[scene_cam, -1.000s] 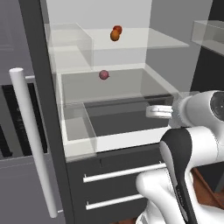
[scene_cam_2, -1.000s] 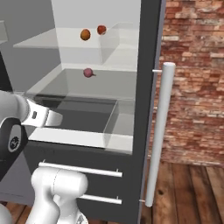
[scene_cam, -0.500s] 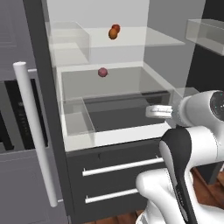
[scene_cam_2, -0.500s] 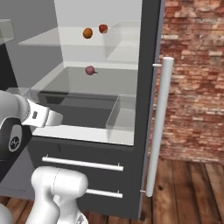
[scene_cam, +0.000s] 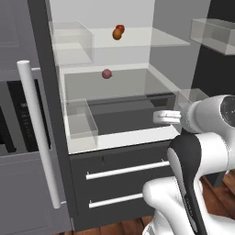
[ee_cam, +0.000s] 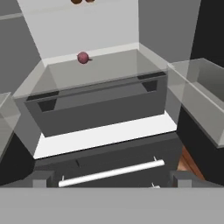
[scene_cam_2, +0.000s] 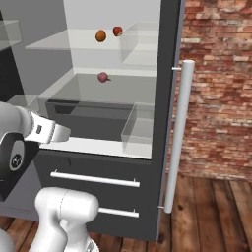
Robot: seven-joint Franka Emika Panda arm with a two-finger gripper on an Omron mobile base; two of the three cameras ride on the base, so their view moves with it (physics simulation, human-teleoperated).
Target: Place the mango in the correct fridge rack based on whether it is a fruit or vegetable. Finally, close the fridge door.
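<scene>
The orange mango [scene_cam: 116, 35] [scene_cam_2: 100, 35] lies on the upper fridge rack [scene_cam: 151, 38] [scene_cam_2: 59, 40], near a small red fruit [scene_cam: 121, 28] [scene_cam_2: 117, 31]. It just peeks in at the top edge of the hand view as the mango [ee_cam: 76, 1]. A pinkish-red ball [scene_cam: 106, 74] [scene_cam_2: 102, 77] [ee_cam: 82, 57] rests on the lower glass shelf [scene_cam: 133, 87]. My gripper [scene_cam: 157, 117] [scene_cam_2: 65, 134] [ee_cam: 111, 181] is open and empty. It hangs in front of the fridge at drawer height, well below the mango. Both fridge doors stand open: the left one [scene_cam: 51, 137] and the right one [scene_cam_2: 167, 123].
Each door has a white bar handle [scene_cam: 39, 137] [scene_cam_2: 179, 133] and clear bins [scene_cam: 73, 41] [scene_cam_2: 140, 44] [ee_cam: 201, 92] that flank the opening. A dark open drawer [ee_cam: 96, 109] sits under the lower shelf, with two freezer drawers [scene_cam: 124, 183] below. A brick wall [scene_cam_2: 216, 74] stands to the right.
The whole picture has shifted a little, so the base has driven slightly. The arm keeps its pose and the gripper stays open. The fruits have not moved.
</scene>
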